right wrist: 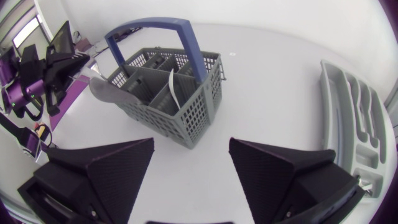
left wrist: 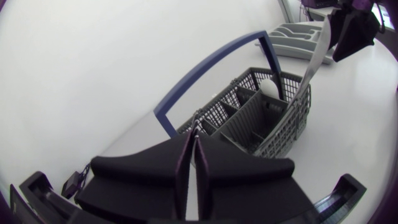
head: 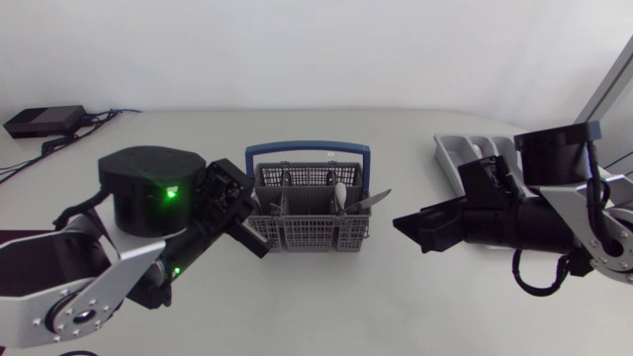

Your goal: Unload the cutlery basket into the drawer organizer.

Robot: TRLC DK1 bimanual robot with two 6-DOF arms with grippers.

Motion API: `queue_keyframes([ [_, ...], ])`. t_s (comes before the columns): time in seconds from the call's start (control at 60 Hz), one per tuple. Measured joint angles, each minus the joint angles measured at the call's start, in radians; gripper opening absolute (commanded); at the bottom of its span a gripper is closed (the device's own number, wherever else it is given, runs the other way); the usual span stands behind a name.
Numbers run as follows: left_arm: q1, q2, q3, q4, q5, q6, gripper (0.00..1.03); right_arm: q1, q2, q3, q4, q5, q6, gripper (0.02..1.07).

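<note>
Grey basket [head: 307,225] with blue handle mid-table, cutlery [head: 340,195] inside, left gripper [left wrist: 194,138] fingers closed at its left wall, right gripper [right wrist: 191,142] spread wide just right, organizer [head: 457,150] far right

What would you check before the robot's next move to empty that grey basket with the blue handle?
1. The grey mesh cutlery basket with a blue handle stands upright: ok.
2. Cutlery to pick is inside, with a long silver piece leaning out toward the right arm: ok.
3. The right gripper is open, with the basket ahead of it: ok.
4. The left gripper is shut at the basket's corner; whether it grips the rim: cannot tell.
5. The grey plastic drawer organizer has some cutlery in it and empty slots too: ok.
</note>
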Motion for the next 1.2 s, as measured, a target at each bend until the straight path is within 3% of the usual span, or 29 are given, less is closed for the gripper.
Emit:
queue_keyframes([
  [0.283,0.005,-0.074,0.062,-0.019,-0.001,0.023,0.04,0.021,-0.001,0.000,0.000,0.004,-0.003,0.89],
  [0.8,0.005,-0.249,0.174,-0.156,0.025,0.017,0.04,0.051,-0.082,0.000,-0.017,0.014,-0.006,0.89],
  [0.9,0.006,-0.284,0.205,-0.192,0.035,-0.005,0.04,0.066,-0.121,0.000,-0.023,0.053,-0.023,0.89],
  [1.05,0.033,-0.314,0.274,-0.285,0.111,-0.089,0.04,0.114,-0.203,0.010,-0.070,0.125,-0.056,0.89],
  [1.2,0.097,-0.318,0.343,-0.397,0.255,-0.222,0.04,0.159,-0.270,0.076,-0.133,0.143,-0.071,0.89],
])
